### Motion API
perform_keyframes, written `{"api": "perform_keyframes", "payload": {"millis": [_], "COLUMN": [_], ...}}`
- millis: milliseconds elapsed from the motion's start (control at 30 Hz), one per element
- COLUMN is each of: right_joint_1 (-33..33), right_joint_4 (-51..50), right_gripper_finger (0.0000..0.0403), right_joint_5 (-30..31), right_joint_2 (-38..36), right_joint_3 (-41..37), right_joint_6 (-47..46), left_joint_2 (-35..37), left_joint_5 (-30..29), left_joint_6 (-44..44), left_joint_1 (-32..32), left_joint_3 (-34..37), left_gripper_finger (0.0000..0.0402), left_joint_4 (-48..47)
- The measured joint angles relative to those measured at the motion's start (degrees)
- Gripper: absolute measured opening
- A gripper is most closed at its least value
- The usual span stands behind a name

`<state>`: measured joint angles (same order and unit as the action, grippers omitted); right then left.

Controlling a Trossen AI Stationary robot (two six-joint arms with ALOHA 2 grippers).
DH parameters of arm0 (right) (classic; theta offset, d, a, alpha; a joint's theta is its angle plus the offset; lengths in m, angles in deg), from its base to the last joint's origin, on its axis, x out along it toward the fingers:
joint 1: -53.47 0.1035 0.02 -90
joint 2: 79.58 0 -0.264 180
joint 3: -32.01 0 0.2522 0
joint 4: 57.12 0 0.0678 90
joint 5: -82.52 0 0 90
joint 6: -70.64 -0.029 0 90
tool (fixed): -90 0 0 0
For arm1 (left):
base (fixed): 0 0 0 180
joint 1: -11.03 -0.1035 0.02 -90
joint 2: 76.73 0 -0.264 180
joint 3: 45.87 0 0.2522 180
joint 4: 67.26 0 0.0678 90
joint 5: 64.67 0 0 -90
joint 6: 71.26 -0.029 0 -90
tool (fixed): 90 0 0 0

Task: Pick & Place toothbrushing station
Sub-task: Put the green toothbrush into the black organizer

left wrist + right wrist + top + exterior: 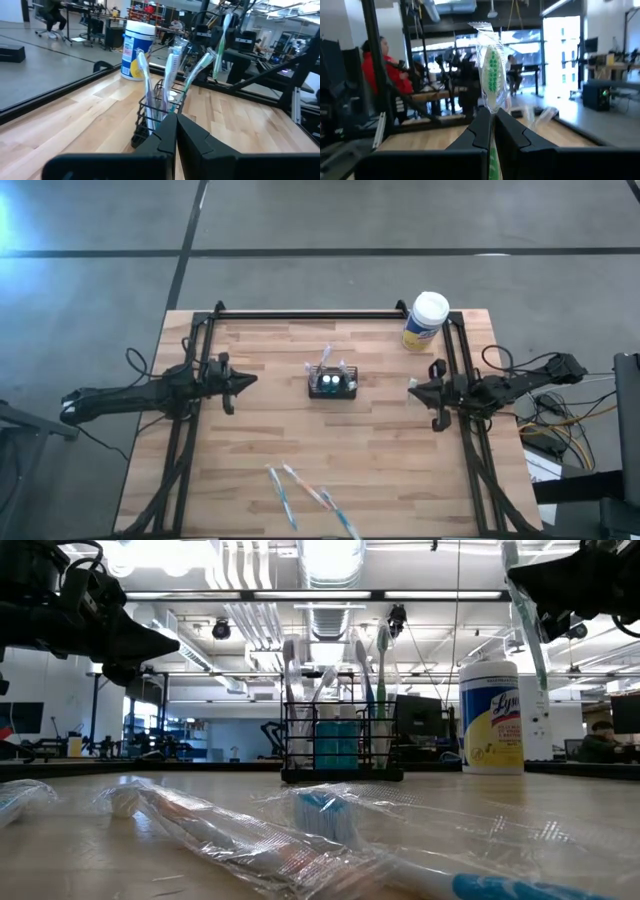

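Observation:
The toothbrushing station point(331, 383) is a small black wire holder standing on its base at the middle of the table, with several toothbrushes upright in it. It also shows in the low view point(340, 745) and the left wrist view point(155, 115). My left gripper point(252, 379) hovers to its left, shut and empty, pointing at it point(176, 122). My right gripper point(414, 387) hovers to its right, shut on a plastic-wrapped toothbrush with green bristles point(492, 70). My right gripper pinches the wrapped toothbrush's handle point(493, 107) between its two fingers, which lie across it. The bristle head point(492, 65) stands beyond the fingertips. The toothbrush point(535, 655) is tilted a little and lifted clear of the table.
A white-lidded canister with a yellow label point(426, 320) stands at the far right. Several wrapped toothbrushes point(300, 492) lie near the table's near edge. Black frame rails point(310, 313) run along the far edge and both sides. A person in red point(370, 65) sits beyond the table.

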<state>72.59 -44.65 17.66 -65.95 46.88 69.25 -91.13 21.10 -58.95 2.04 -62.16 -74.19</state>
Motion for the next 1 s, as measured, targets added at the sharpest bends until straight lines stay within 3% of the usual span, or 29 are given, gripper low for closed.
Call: {"api": "perform_keyframes", "payload": {"millis": [300, 533, 667, 800, 933, 1000], "right_joint_1": [-0.3, -7.5, -15.1, -24.8, -35.0, -39.1], "right_joint_4": [12.2, 3.2, 2.4, 8.5, 11.8, 18.8], "right_gripper_finger": [0.0008, 0.0008, 0.0008, 0.0008, 0.0008, 0.0008], "right_joint_5": [0.4, -0.7, -10.5, -23.4, -32.4, -38.4], "right_joint_2": [0.0, 2.8, 8.6, 16.0, 25.8, 32.2], "right_joint_3": [0.6, 10.0, 15.2, 18.6, 21.2, 21.0], "right_joint_6": [8.9, 13.3, 13.2, 9.4, 4.3, 0.9], "left_joint_2": [0.0, 0.0, 0.0, 0.0, 0.0, 0.0], "left_joint_5": [-0.5, -4.1, -5.6, -5.8, -5.8, -5.8], "left_joint_6": [-0.5, -4.1, -5.2, -5.2, -5.2, -5.1], "left_joint_1": [0.0, 0.0, 0.0, 0.0, 0.0, 0.0], "left_joint_3": [0.0, 0.0, 0.0, 0.0, 0.0, 0.0], "left_gripper_finger": [0.0014, 0.0014, 0.0014, 0.0014, 0.0014, 0.0014], "left_joint_4": [0.5, 3.2, 3.2, 3.0, 2.3, 1.7]}}
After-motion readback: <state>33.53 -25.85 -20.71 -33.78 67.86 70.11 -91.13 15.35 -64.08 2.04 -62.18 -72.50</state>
